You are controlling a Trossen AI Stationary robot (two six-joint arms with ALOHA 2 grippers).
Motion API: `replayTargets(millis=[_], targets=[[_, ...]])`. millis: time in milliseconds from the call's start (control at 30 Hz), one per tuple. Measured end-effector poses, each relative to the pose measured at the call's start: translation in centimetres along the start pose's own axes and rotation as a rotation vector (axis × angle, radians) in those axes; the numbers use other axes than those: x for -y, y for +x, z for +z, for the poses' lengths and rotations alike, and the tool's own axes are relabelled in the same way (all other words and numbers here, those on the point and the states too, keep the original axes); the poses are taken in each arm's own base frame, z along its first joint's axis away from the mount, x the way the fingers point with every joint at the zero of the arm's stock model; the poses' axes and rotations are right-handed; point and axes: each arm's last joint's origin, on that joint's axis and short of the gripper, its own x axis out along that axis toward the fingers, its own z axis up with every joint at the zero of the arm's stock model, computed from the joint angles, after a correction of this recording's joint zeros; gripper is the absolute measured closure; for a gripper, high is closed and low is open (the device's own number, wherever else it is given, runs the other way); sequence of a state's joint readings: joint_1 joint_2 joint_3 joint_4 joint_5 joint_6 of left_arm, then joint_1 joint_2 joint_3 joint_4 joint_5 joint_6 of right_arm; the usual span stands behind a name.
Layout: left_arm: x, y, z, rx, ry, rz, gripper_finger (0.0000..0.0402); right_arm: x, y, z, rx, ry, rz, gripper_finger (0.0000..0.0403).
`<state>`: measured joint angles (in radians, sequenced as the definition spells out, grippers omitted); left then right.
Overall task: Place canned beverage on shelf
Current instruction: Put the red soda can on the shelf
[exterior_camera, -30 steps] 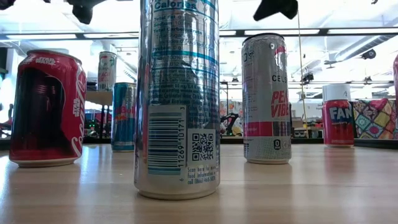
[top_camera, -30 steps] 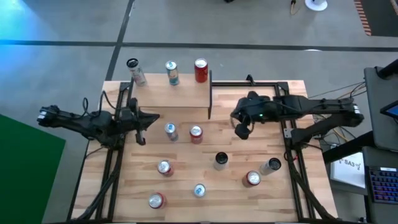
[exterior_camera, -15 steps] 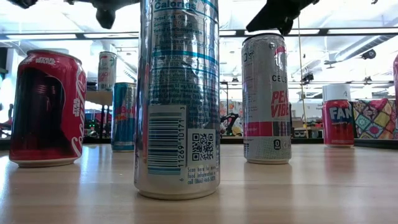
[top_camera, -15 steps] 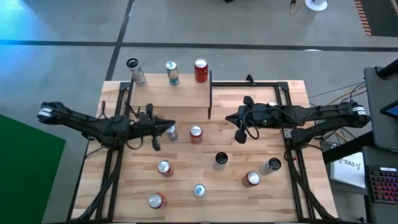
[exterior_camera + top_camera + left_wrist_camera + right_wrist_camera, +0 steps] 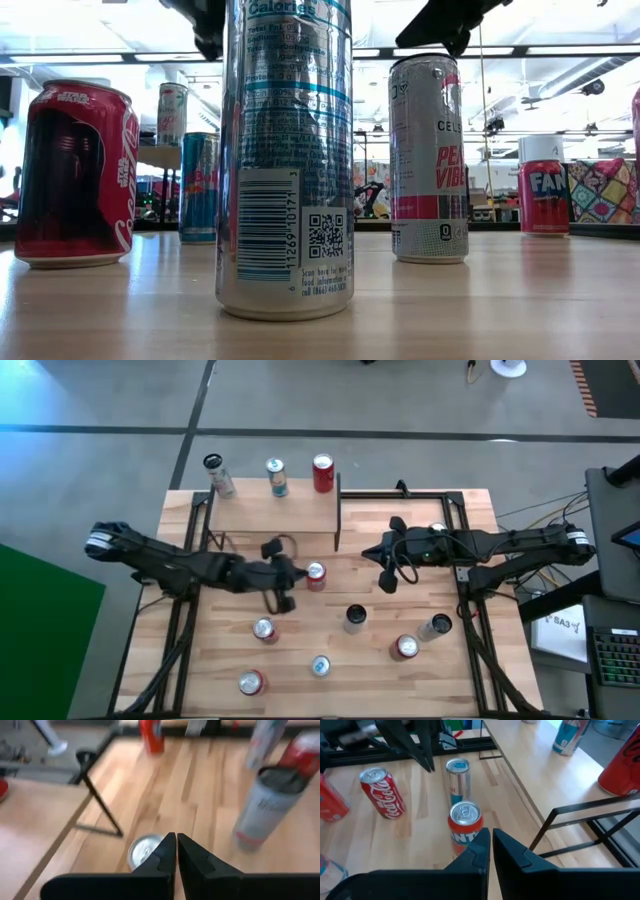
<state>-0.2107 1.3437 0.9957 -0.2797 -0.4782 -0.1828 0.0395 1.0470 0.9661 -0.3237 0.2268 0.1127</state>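
Above the middle of the table (image 5: 220, 650), the left gripper (image 5: 281, 600) hung with its two dark fingers (image 5: 167, 852) pressed together and nothing between them, the arm reaching in from the left edge. Directly under its fingertips in the left wrist view stood a silver-topped can (image 5: 142, 851), which the overhead view showed just past them. Just beside the gripper, toward the right arm, was that same can, an orange Fanta, upright in front of the shelf. The right gripper (image 5: 387, 578) hovered over the table's right half, its fingers likewise closed and empty, pointing toward that orange can and the slim can (image 5: 457, 779) behind it. The shelf (image 5: 300, 510), a light wooden board on thin black uprights, sat at the far edge of the table and carried three cans along its back: a grey slim can (image 5: 218, 475), a teal and white can (image 5: 277, 477) and a red can (image 5: 322, 473). Well apart from both grippers, nearer the front, stood more cans on the tabletop: a silver-topped red can (image 5: 264, 629), a dark grey can (image 5: 355, 618), a red cola can (image 5: 251, 682), a tall silver can (image 5: 320, 666), a second red can (image 5: 404, 647) and a leaning silver can (image 5: 436, 626).
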Motion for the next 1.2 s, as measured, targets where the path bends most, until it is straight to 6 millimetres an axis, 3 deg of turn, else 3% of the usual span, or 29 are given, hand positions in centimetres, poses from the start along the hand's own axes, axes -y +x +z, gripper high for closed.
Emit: replayTargets(millis=[100, 300, 500, 600, 733, 1033, 1200], targets=[[0.2, 1.4, 0.5, -0.129, 0.05, 0.002, 0.0402, 0.0, 0.0, 0.1, 0.003, -0.007, 0.002, 0.039], [-0.2, 3.7, 1.4, -0.231, 0.118, -0.217, 0.0402, -0.1, 0.0, 0.0, 0.001, -0.008, 0.003, 0.039], [-2.1, 4.3, 2.3, -0.273, 0.115, -0.167, 0.04, -0.1, 0.0, 0.0, -0.002, -0.012, 0.005, 0.039], [-2.7, 4.5, 2.5, -0.274, 0.128, -0.156, 0.0381, -0.1, 0.0, 0.0, -0.004, -0.012, 0.006, 0.039], [-3.4, 4.8, 2.2, -0.283, 0.117, -0.139, 0.0323, -0.1, 0.0, -0.1, -0.011, -0.014, 0.005, 0.039], [-2.9, 6.3, 1.3, -0.319, 0.118, -0.135, 0.0132, -0.2, 0.1, -0.3, -0.021, -0.014, 0.054, 0.039], [-2.5, 8.2, 0.2, -0.376, 0.13, -0.125, 0.0077, -0.2, 0.1, -0.3, -0.022, -0.014, 0.054, 0.039]])
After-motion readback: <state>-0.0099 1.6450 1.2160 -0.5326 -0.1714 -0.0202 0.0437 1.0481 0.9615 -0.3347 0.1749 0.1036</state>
